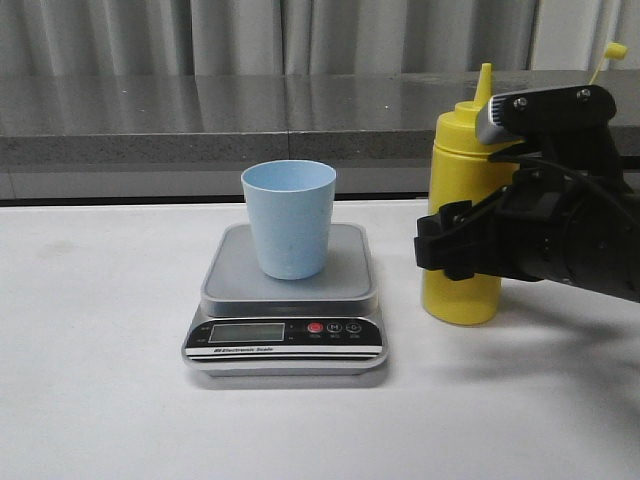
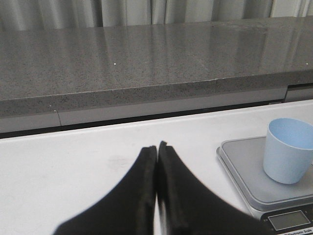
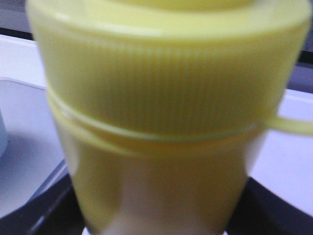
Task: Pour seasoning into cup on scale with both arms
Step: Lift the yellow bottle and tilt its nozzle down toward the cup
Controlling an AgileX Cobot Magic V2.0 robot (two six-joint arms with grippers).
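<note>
The pale blue cup (image 1: 288,220) stands upright on the silver-grey scale (image 1: 232,272). The yellow seasoning bottle (image 1: 455,180) stands on the table right of the scale, its cap (image 1: 617,50) hanging off on its tether. My right gripper (image 1: 445,245) is closed round the bottle's middle. In the right wrist view the bottle (image 3: 166,122) fills the frame with a black finger on each side of it, at my right gripper (image 3: 156,225). My left gripper (image 2: 157,147) is shut and empty, well above the table left of the scale (image 2: 239,164) and cup (image 2: 288,156).
A grey stone ledge (image 1: 200,115) runs along the back of the white table (image 1: 100,380), with curtains behind it. The scale's black panel (image 1: 285,335) faces the front. The left arm does not show in the front view.
</note>
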